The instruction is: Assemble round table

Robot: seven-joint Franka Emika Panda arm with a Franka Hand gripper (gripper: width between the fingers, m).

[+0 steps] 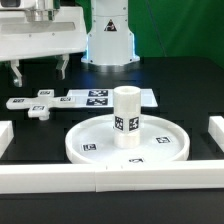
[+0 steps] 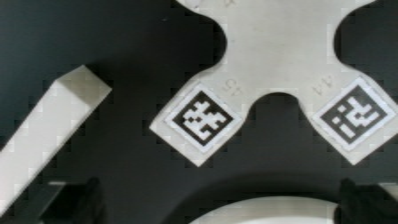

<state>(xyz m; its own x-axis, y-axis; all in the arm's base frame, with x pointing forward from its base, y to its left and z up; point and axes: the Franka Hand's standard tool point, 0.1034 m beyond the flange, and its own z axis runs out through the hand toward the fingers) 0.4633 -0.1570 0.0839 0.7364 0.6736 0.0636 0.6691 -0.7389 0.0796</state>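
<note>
Claw (image 1: 41,75) hung wide open (nothing in it) above the tabletop (image 1: 185,95), far back on the exterior view's left. Short leg (image 1: 125,118) stood upright in the middle of the big disc (image 1: 165,136).

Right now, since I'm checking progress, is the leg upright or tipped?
Upright: in the exterior view the leg stands vertical on the middle of the disc.

We observe the gripper (image 1: 40,70) held high, its fingers (image 1: 16,72) pointing straight down from a level white palm. The jaws stand spread wide apart. The arm base (image 1: 110,35) stands behind the gripper.
</note>
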